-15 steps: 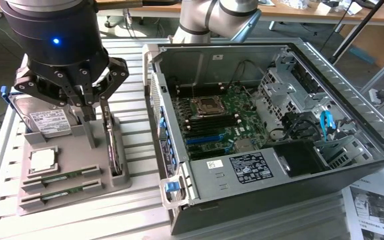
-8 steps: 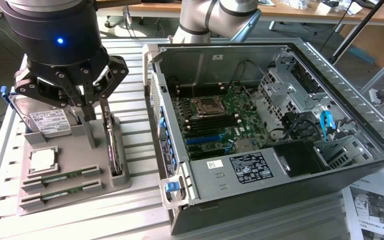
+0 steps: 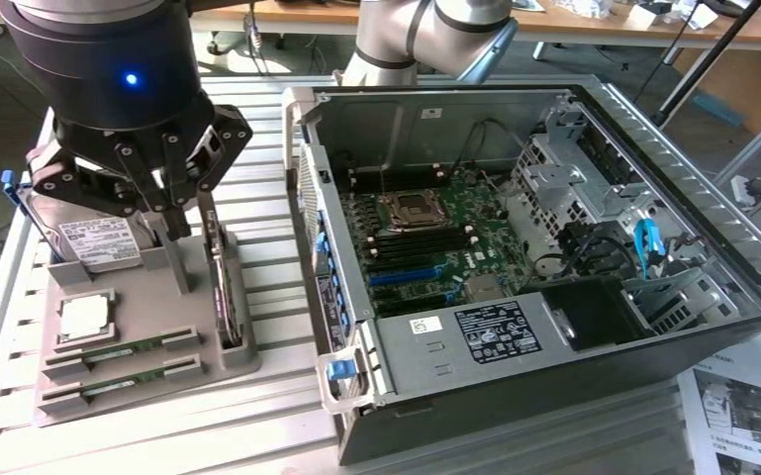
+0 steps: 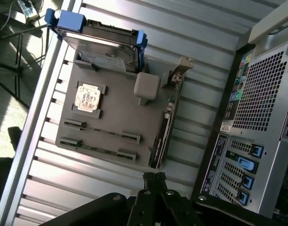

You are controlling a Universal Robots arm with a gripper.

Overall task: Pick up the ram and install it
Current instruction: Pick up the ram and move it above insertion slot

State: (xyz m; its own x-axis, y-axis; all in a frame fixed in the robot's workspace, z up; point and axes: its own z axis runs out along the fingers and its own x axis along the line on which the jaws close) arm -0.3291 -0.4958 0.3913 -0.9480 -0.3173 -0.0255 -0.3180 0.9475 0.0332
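Note:
Two ram sticks lie side by side in slots of the grey holder tray [image 3: 241, 361], at the end of the tray farthest from the hard drive. They are thin and green: one ram [image 3: 123, 349] [image 4: 101, 132] and a second ram [image 3: 123, 380] [image 4: 93, 148] just outside it. My gripper [image 3: 177, 230] [image 4: 154, 177] hangs above the tray, over the end with the hard drive and well apart from the sticks. Its fingers are shut with nothing between them.
The tray also holds a hard drive [image 3: 96, 237] [image 4: 104, 42] with blue rails, a silver processor chip [image 3: 86, 317] [image 4: 89, 97] and a dark expansion card [image 3: 227, 287] [image 4: 162, 136] standing on edge. An open computer case [image 3: 697, 198] [image 4: 259, 108] with its motherboard [image 3: 439, 233] lies at the exterior view's right.

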